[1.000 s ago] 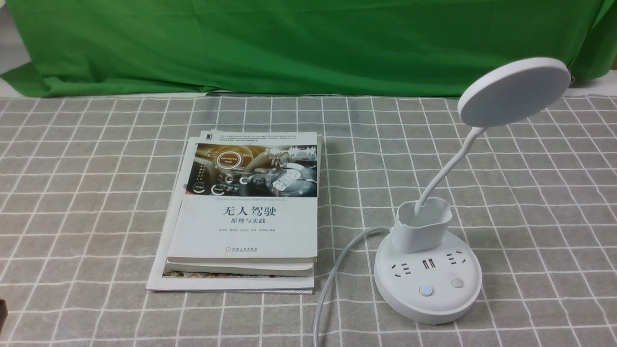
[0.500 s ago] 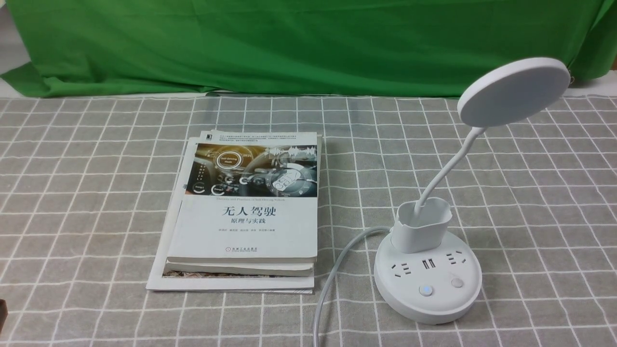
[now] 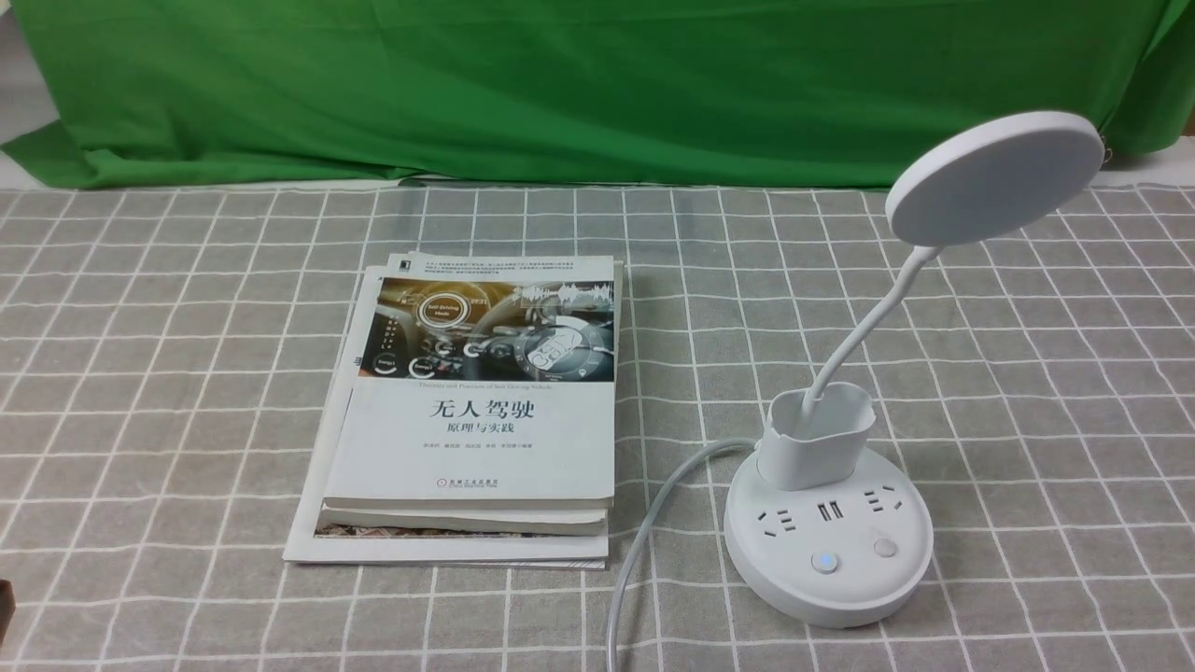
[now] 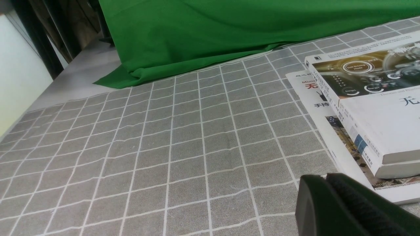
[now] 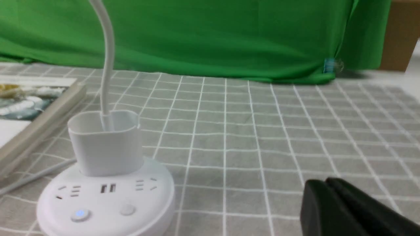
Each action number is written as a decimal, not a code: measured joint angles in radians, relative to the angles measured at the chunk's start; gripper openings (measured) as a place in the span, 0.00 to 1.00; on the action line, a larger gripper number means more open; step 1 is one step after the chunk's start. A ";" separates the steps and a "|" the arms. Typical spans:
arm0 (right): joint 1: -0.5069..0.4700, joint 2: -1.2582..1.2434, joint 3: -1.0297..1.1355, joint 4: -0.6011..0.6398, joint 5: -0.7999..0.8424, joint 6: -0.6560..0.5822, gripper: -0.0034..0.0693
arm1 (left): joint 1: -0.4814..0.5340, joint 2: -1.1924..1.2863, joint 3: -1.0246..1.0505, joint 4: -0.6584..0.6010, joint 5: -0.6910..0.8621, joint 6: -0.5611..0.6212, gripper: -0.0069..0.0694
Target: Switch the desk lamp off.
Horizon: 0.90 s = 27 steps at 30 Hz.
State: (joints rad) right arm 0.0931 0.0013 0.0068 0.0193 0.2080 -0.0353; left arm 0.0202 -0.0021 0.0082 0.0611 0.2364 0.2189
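Observation:
The white desk lamp (image 3: 829,532) stands on the table at the near right. Its round base carries sockets, a button lit blue (image 3: 824,561) and a plain button (image 3: 885,546). A cup holder (image 3: 816,439) sits on the base; the thin neck rises to the flat disc head (image 3: 995,177). The right wrist view shows the lamp base (image 5: 105,200) and the lit button (image 5: 79,214). My right gripper (image 5: 325,183) is shut and empty, to the right of the base and apart from it. My left gripper (image 4: 325,178) is shut and empty beside the books.
A stack of books (image 3: 476,411) lies at the table's middle, left of the lamp; it also shows in the left wrist view (image 4: 370,108). The lamp's white cable (image 3: 644,541) runs from the base toward the near edge. A green cloth (image 3: 579,84) hangs behind the checked tablecloth (image 3: 168,373).

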 joint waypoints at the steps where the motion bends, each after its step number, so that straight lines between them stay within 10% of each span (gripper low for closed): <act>1: 0.000 0.000 0.000 -0.004 0.005 0.012 0.12 | 0.000 0.000 0.000 0.000 0.000 0.000 0.12; 27: 0.000 0.000 0.000 -0.026 0.017 0.021 0.11 | 0.000 0.000 0.000 0.000 0.000 0.000 0.12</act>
State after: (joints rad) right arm 0.0931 0.0013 0.0068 -0.0071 0.2254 -0.0147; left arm 0.0202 -0.0021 0.0082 0.0611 0.2364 0.2189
